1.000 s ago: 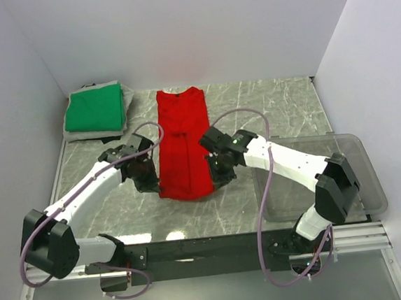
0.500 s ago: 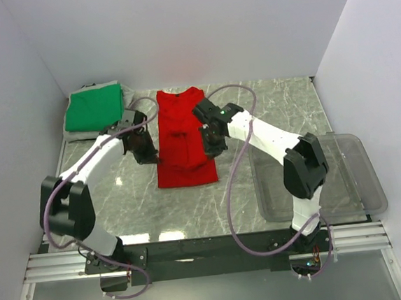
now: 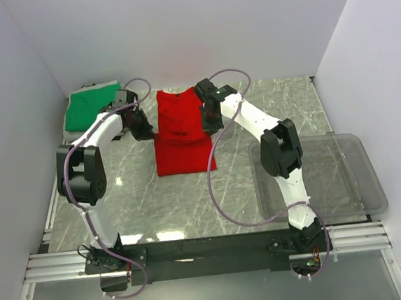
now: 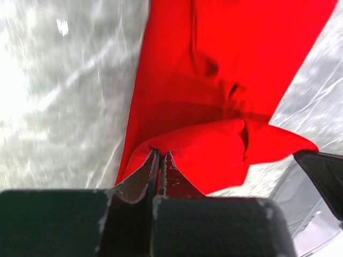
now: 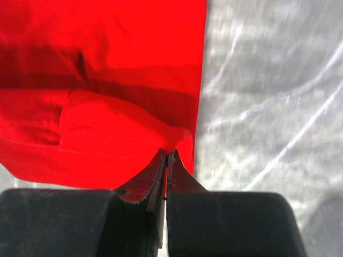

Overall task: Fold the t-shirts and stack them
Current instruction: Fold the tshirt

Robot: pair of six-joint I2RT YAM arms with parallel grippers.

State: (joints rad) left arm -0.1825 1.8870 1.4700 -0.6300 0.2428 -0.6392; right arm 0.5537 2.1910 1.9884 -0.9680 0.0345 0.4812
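The left arm (image 3: 104,129) and right arm (image 3: 251,122) are white-shelled with black joints. A lilac cable (image 3: 210,181) trails along each. The left claw (image 4: 159,155) and right claw (image 5: 167,155) are black.

The red t-shirt (image 3: 181,134) lies in the middle of the bench (image 3: 275,115) as a narrow strip, collar at the far end. Its near half is doubled back over itself, that layer's two corners raised off the cloth below. The green t-shirt (image 3: 93,109) sits folded in a flat rectangle at the far left corner.
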